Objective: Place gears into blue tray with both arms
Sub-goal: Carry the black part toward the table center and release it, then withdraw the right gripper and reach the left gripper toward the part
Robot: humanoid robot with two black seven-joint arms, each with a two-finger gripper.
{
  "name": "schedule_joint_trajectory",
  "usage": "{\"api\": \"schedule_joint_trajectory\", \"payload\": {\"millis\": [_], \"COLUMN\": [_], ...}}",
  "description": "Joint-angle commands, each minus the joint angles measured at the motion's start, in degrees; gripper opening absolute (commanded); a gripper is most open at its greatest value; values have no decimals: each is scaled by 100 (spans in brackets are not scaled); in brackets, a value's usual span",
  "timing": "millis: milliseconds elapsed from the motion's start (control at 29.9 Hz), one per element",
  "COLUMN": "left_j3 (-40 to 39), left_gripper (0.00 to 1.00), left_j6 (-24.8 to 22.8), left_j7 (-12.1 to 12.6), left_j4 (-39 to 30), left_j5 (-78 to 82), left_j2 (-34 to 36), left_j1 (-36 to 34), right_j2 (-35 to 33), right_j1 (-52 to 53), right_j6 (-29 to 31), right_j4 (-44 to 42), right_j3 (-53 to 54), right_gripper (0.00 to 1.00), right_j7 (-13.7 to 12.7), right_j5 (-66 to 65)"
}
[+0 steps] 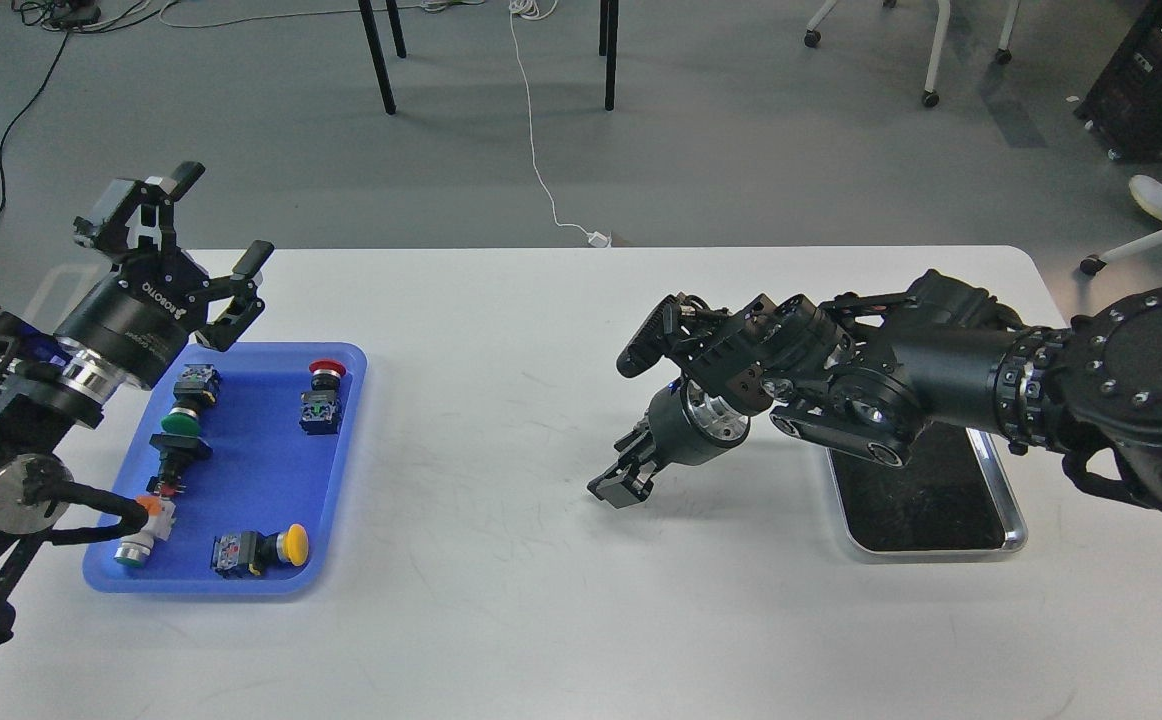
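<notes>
The left arm [51, 400] comes in from the lower left and rises over the near-left part of the white table [541, 500], its wrist bent so that the left gripper [216, 215] points up and away, above the far-left corner of the blue tray [346, 470]. Its two fingers are spread wide, with nothing between them.

The right arm [941, 370] reaches in from the right edge, lying low across the table and folding down at the wrist. The right gripper [623, 482] hangs just over the tabletop near the middle, pointing down and to the left; its fingers show as one dark block (end-on and small), so I cannot tell whether they are apart or together, nor whether they hold anything.

The blue tray sits at the left of the table. In it lie push-button switches: one with a red cap [324, 398], one with a green cap [179, 430], one with a yellow cap [263, 550], one with a silver end [141, 535], and a dark one [196, 382] partly behind the left arm. I can make out no gears in the tray or on the table. A steel tray [1009, 510] with a dark inside lies at the right, partly under the right arm.

Beyond the table is grey floor [721, 130] with a white cable [541, 170], dark table legs [379, 55] and chair castors.
</notes>
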Motion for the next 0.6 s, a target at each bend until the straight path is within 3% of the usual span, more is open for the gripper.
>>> {"api": "schedule_joint_trajectory", "payload": {"millis": [0,134,200,434,568], "left_j3": [55,100,108,336,967], "left_gripper": [98,98,98,98,98], "left_j6": [0,0,0,0,0], "left_j7": [0,-61,-271,-649,-787], "left_j4": [1,-78,-288,-1342,-1862], "left_j5": [106,1070,1659,4102,5894], "left_j2": [64,152,170,91,3], "left_j1": [-17,-78,-96,-114,-464], "right_j2": [1,-533,-981,-2046,-2451], "right_j1": [213,144,-49,-1673,-2790], "right_j6": [8,8,8,131,866], "right_j4": [0,9,18,79,97], "right_j3": [229,826,1089,2855,4182], "right_gripper": [100,100,100,100,100], "right_j7": [0,0,0,0,0], "right_j5": [252,1130,1866,4662,5771]}}
